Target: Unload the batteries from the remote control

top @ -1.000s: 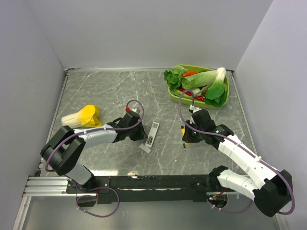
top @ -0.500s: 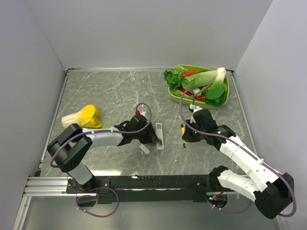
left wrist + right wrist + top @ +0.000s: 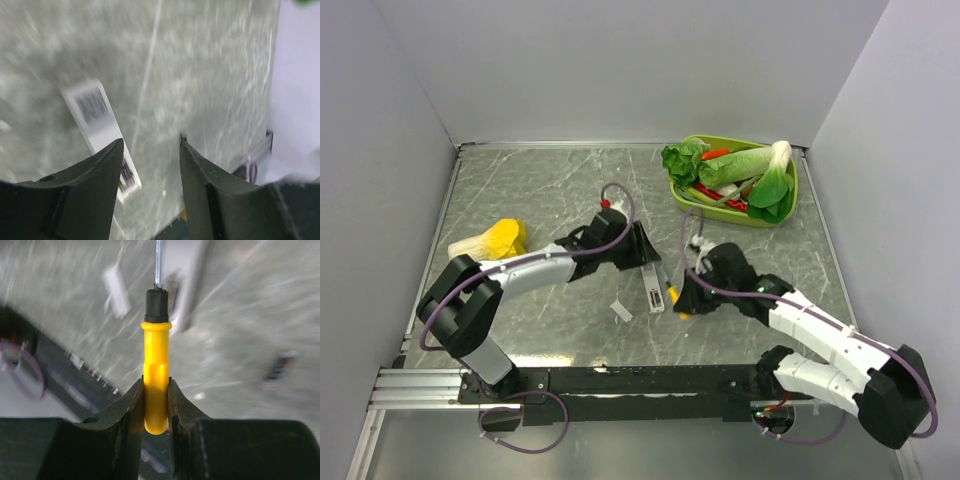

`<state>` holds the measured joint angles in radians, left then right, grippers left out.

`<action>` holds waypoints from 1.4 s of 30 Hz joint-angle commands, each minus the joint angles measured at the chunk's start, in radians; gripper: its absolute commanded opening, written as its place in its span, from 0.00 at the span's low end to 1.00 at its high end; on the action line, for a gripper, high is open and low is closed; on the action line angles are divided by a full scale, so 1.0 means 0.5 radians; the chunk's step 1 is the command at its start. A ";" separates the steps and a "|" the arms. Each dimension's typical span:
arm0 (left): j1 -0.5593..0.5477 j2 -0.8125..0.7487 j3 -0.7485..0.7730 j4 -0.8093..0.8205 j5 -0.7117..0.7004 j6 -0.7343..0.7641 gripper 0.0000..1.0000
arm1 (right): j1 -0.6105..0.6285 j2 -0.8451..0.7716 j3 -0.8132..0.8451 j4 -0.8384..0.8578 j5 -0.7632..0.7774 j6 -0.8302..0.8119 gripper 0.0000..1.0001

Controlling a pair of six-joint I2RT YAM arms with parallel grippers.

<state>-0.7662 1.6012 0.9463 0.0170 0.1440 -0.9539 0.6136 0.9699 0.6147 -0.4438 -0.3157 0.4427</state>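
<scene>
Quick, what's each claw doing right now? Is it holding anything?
Left gripper: open, holding nothing.
Right gripper: closed on the yellow-handled screwdriver.

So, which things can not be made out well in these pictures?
- batteries: too small in the top view; in the left wrist view blurred and half behind the left claw, so their number in the remote control is unclear.
- screwdriver tip: cut off by the top edge, right wrist view.
- dark smear, right wrist view: too blurred to name.
</scene>
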 commanded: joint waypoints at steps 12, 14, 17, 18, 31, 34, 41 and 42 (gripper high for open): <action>0.275 0.476 0.537 -0.025 0.246 0.346 0.50 | 0.518 0.290 -0.386 0.741 -0.357 0.716 0.00; 0.275 0.510 0.553 0.009 0.292 0.355 0.49 | 0.531 0.373 -0.355 0.670 -0.317 0.701 0.00; 0.275 0.565 0.556 0.037 0.332 0.365 0.49 | 0.537 0.441 -0.318 0.603 -0.237 0.698 0.00; 0.275 0.607 0.568 0.031 0.332 0.374 0.49 | 0.537 0.456 -0.306 0.526 -0.200 0.695 0.00; 0.275 0.807 0.608 -0.236 0.148 0.466 0.46 | 0.451 0.515 -0.088 0.065 0.358 0.560 0.00; 0.275 0.743 0.507 -0.206 0.151 0.451 0.45 | 0.371 0.539 -0.082 0.081 0.374 0.495 0.00; 0.265 0.522 0.188 -0.062 0.267 0.368 0.41 | 0.252 0.594 0.028 -0.011 0.407 0.305 0.00; 0.265 0.501 0.109 -0.049 0.292 0.352 0.40 | 0.236 0.588 0.044 -0.017 0.410 0.284 0.00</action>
<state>-0.6254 1.9137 1.0996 -0.0097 0.2657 -0.7609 0.7582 1.2610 0.5777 -0.3985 -0.1501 0.6498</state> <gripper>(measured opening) 0.412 0.273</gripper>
